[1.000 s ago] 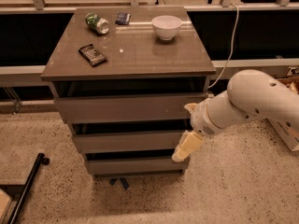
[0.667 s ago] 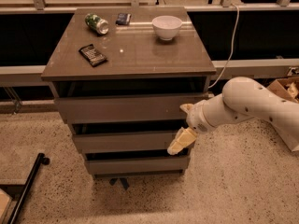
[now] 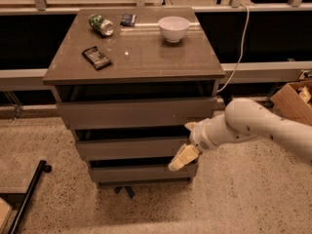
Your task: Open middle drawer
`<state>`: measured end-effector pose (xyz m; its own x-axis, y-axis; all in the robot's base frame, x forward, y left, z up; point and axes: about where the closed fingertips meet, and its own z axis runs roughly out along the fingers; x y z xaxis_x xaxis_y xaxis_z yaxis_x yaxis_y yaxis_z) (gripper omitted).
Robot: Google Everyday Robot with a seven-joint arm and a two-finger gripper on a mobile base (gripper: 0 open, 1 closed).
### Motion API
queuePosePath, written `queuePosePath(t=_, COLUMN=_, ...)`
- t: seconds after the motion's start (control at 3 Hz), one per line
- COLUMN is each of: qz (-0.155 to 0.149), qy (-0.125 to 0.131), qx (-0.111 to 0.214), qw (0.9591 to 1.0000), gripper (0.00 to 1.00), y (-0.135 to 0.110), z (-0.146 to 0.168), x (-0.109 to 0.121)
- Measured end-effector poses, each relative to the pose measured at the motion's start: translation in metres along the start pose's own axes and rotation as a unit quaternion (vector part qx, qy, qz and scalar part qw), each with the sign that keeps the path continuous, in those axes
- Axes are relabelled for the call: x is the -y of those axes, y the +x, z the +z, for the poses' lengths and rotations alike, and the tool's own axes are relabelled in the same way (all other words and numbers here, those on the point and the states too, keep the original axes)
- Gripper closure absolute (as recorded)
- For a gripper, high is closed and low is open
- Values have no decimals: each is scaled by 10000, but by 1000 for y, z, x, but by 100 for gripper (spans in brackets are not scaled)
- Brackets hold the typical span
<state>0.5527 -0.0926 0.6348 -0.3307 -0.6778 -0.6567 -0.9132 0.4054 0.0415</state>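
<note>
A grey-brown cabinet holds three stacked handleless drawers. The middle drawer (image 3: 129, 148) has a plain flat front of medium height and sits pushed in, with a dark gap above it. The top drawer (image 3: 131, 113) has the tallest front and the bottom drawer (image 3: 139, 173) the slimmest. My gripper (image 3: 182, 158), cream-coloured on a white arm coming in from the right, is at the right end of the middle drawer's front, by its lower edge and over the gap to the bottom drawer.
On the cabinet top (image 3: 146, 52) lie a green can (image 3: 101, 24), a dark wrapper (image 3: 96, 57), a small blue packet (image 3: 128, 19) and a white bowl (image 3: 173, 28). A cardboard box (image 3: 292, 99) stands at the right. A black pole (image 3: 27, 196) lies on the floor at the lower left.
My arm has come lower and the gripper has moved down and slightly left at the right end of the middle drawer's front. The drawers have not moved.
</note>
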Motion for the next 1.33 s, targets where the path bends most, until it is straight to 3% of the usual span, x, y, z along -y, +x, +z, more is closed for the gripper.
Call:
queuePosePath(t=0.33, qz=406, qy=371, qx=423, qw=9976, gripper=0, y=10, z=41, x=13)
queuePosePath(t=0.67, qz=764, qy=539, qx=809, qw=9923, gripper=0, y=23, z=76, x=38)
queuePosePath(t=1.33, qz=1325, qy=528, qx=1204, qw=9824, gripper=0, y=57, z=149, x=102)
